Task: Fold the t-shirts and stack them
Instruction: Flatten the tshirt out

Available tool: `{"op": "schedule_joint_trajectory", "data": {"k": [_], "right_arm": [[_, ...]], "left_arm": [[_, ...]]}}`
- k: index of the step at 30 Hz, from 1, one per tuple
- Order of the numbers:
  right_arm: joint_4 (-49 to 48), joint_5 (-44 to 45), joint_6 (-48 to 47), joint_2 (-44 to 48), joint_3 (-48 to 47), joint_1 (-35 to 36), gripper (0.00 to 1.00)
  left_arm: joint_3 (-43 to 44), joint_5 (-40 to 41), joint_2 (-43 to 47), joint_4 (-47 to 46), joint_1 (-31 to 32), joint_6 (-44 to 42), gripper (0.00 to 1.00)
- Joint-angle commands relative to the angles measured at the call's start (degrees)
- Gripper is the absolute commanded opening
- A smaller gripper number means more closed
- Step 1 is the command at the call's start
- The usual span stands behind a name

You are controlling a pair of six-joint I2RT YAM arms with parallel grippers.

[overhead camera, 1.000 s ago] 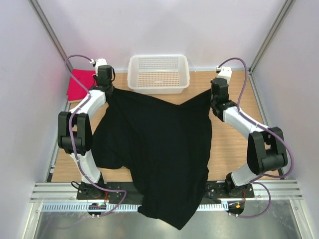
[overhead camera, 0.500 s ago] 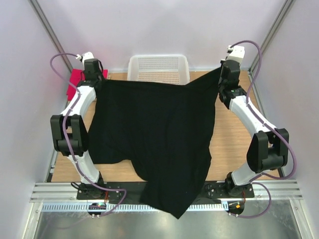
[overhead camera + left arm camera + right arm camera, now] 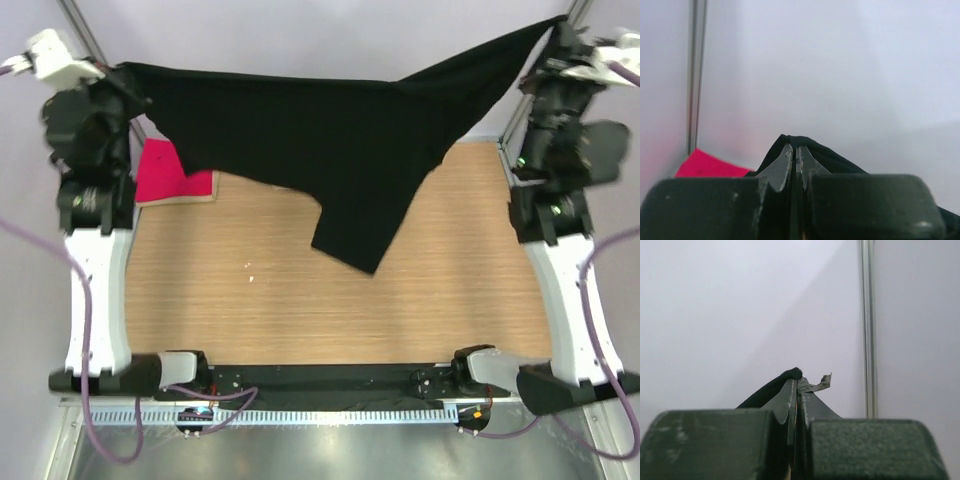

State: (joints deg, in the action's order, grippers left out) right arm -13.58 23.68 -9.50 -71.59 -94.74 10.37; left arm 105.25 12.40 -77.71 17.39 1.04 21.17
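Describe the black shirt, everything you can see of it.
The black shirt is plain, soft, matte cloth with no print visible. It hangs in the air, stretched wide between the two arms. The left gripper is shut on one corner and the right gripper is shut on the other. The top edge sags between them, and a pointed flap droops from the middle over the table, apparently without touching it. Only the grippers visibly touch the shirt.
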Motion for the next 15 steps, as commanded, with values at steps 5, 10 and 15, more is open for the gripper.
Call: {"op": "schedule_joint_trajectory", "data": {"k": [5, 10, 15], "right_arm": [[1.79, -7.93, -1.23, 14.36, -6.77, 3.69, 0.01], [2.52, -12.87, 3.33, 21.49, -10.81, 5.97, 0.01], [0.84, -14.10, 8.70, 23.25, -17.57, 7.99, 0.01]], "left_arm": [[1.70, 5.69, 15.98, 2.30, 1.68, -5.34, 0.00], [4.52, 11.05, 23.73, 0.11, 3.71, -8.95, 0.01], [10.65, 14.66, 29.45, -4.55, 4.06, -11.93, 0.00]]}}
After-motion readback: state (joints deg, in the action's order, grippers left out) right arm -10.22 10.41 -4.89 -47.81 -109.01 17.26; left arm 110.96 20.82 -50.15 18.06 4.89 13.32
